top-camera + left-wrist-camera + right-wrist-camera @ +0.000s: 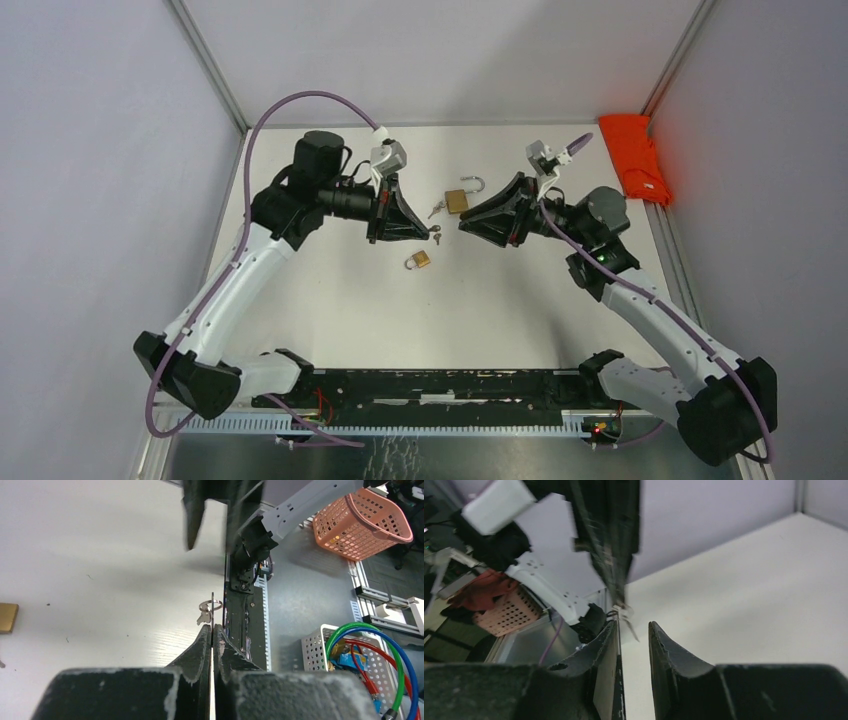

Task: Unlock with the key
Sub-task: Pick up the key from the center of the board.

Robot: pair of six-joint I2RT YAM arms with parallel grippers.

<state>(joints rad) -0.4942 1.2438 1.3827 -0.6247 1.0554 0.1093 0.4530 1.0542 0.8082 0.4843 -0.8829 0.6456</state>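
Note:
My left gripper (pixel 432 232) is shut on a thin key (pixel 212 611), held edge-on at its fingertips (pixel 213 629). A ring with a second small key (pixel 204 616) hangs from it. My right gripper (pixel 463 224) faces it from the right, open and empty, a short way off. In the right wrist view (pixel 633 625) the held key (pixel 626 613) shows just beyond its fingertips. A larger brass padlock (pixel 459 200), its shackle seemingly swung open, lies behind both grippers, with another key (pixel 435 209) beside it. A small brass padlock (pixel 418 260) lies in front of them.
A red-orange cloth (pixel 632 155) lies at the back right corner. The black base rail (pixel 440 385) runs along the near edge. Off the table, a pink basket (pixel 361 522) and a white basket of coloured cables (pixel 350 662) stand.

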